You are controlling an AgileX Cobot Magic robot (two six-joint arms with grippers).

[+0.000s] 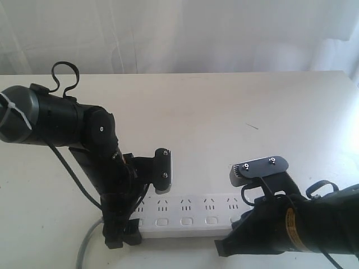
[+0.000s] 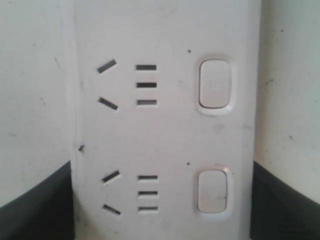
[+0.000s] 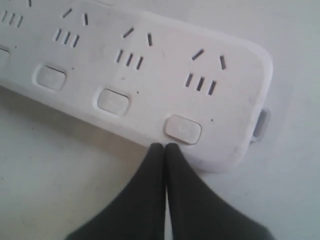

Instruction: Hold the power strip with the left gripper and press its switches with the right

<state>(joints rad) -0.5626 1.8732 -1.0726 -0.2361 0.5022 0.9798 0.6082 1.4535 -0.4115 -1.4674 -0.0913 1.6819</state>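
The white power strip (image 1: 185,216) lies along the table's near edge, with its grey cord (image 1: 84,246) leaving its left end. My left gripper (image 1: 122,232) is clamped across that left end. In the left wrist view its black fingers (image 2: 35,210) flank the power strip (image 2: 165,130) on both sides, and two switches (image 2: 215,84) show. My right gripper (image 3: 165,146) is shut and empty. Its joined tips sit at the strip's front edge just below the end switch (image 3: 183,128). In the exterior view the right gripper (image 1: 224,245) hides the strip's right end.
The strip rests on a plain white table (image 1: 224,112) with a pale curtain behind it. The right arm's flat plate with silver screws (image 1: 259,167) hangs over the strip's right part. A looped black cable (image 1: 64,75) rises from the left arm.
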